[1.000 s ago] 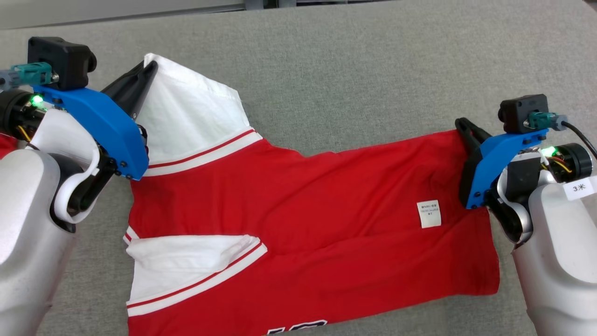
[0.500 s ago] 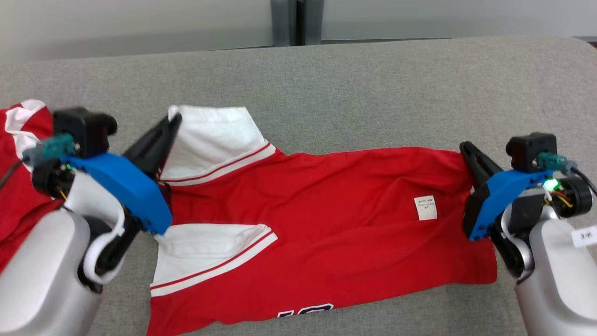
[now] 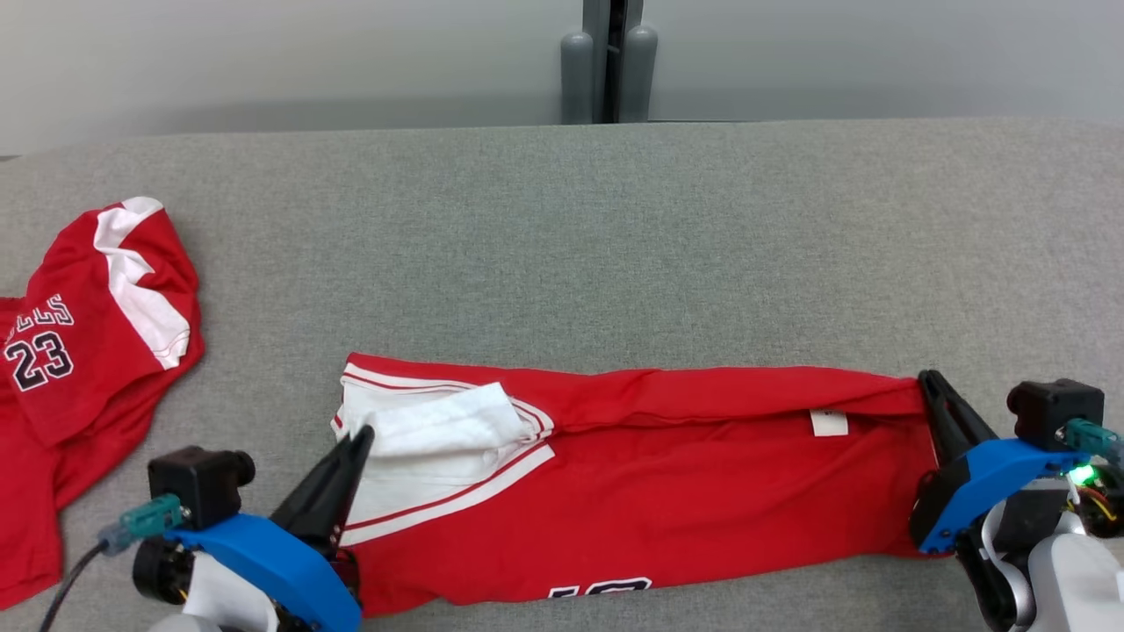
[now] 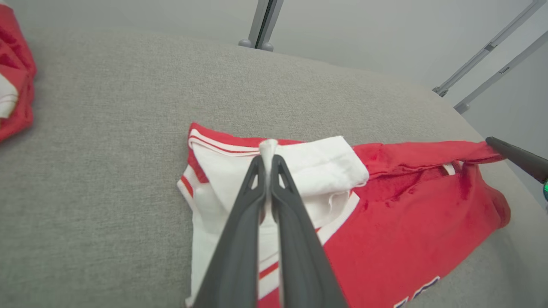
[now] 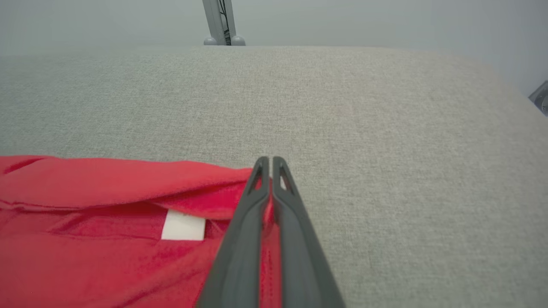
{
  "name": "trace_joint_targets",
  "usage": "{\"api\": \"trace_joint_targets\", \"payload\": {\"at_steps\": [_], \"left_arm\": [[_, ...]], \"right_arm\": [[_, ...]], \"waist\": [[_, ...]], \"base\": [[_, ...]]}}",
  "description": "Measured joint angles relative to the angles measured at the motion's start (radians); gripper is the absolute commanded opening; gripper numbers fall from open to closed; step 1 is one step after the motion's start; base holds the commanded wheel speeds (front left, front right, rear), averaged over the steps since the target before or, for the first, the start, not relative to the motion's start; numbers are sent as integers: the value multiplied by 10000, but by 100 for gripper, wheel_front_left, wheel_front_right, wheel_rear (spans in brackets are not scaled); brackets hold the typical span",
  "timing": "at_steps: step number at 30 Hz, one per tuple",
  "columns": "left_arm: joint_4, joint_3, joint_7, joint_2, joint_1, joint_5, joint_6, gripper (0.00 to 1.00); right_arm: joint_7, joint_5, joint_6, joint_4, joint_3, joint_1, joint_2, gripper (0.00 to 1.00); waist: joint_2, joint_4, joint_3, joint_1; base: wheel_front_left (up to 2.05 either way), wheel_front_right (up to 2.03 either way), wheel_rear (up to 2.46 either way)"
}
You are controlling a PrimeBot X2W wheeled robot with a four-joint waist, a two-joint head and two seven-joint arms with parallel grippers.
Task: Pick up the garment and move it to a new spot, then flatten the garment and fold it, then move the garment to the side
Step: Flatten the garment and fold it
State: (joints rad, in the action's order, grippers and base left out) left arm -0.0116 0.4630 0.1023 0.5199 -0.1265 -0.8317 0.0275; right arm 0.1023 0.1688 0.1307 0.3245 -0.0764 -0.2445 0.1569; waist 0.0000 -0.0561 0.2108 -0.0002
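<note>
Red-and-white garment (image 3: pixel 702 483) — thin red stripes, grey woven surface (image 3: pixel 615 246)

- The left gripper (image 3: pixel 360 436) is pinching the white sleeve fabric at the left end of the garment (image 3: pixel 667 474), jaws pressed together.
- The right gripper (image 3: pixel 927 380) is clamping the garment's far right red corner, jaws pressed together.

We get bright, even, soft light from above. Shadows are faint: a thin one beneath the near edge of the garment (image 3: pixel 702 491), and a dim band on the wall (image 3: pixel 263 61) past the far edge of the table (image 3: pixel 702 219). The left wrist view bows that edge. The right wrist view's background looks hazy.
</note>
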Motion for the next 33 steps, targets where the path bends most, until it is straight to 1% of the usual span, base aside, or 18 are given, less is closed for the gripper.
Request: {"api": "trace_joint_targets", "payload": {"at_steps": [5,6,8,9,10,11,12,13,16,18,23,24,28,33], "left_arm": [[268,178,-393,-481,599,-209,8,0],[355,226,-443,-512,693,-209,8,0],[508,299,-573,-577,924,-219,10,0],[594,318,-644,-621,1029,-234,12,0],[690,353,-708,-642,1119,-232,12,2],[755,347,-807,-685,1199,-238,12,24],[836,341,-911,-748,1272,-274,12,58],[897,366,-970,-796,1329,-288,52,100],[1070,341,-1248,-966,1498,-334,29,100],[1103,240,-1544,-1032,1542,-307,-82,100],[1011,-422,-2740,-1160,1555,-88,-516,100],[945,-648,-3068,-1273,1533,8,-734,100],[907,-830,-3348,-1519,1378,405,-1126,100],[986,-780,-3438,-1699,1210,688,-1250,100]], "right_arm": [[-217,-138,0,142,-228,395,-259,0],[-313,-186,0,161,-282,470,-276,9],[-512,-253,0,209,-341,619,-339,50],[-631,-320,0,232,-357,722,-370,100],[-734,-337,0,276,-430,817,-433,100],[-840,-332,0,324,-525,909,-502,100],[-934,-334,0,362,-604,1007,-556,100],[-1041,-337,0,384,-683,1113,-596,100],[-1335,-360,0,476,-988,1388,-729,100],[-1592,-360,0,472,-1223,1485,-828,100],[-2038,-380,0,410,-1611,1538,-940,100],[-2073,-451,0,426,-1668,1506,-959,100],[-1996,-629,0,621,-1684,1182,-999,100],[-1638,-1011,0,1436,-1822,834,-1041,100]], "waist": [[0,76,-242,0],[0,89,-286,0],[0,108,-385,0],[0,119,-439,0],[0,129,-500,0],[0,140,-561,0],[0,153,-623,0],[0,165,-681,0],[0,215,-844,0],[0,233,-932,0],[0,271,-1110,1],[0,296,-1147,1],[0,397,-1176,1],[0,651,-1128,2]], "base": [[0,0,0],[0,0,0],[0,0,0],[0,0,0],[0,0,0],[0,0,0],[0,0,0],[0,0,0],[0,0,0],[0,0,0],[0,0,0],[0,0,0],[0,0,0],[0,0,0]]}}
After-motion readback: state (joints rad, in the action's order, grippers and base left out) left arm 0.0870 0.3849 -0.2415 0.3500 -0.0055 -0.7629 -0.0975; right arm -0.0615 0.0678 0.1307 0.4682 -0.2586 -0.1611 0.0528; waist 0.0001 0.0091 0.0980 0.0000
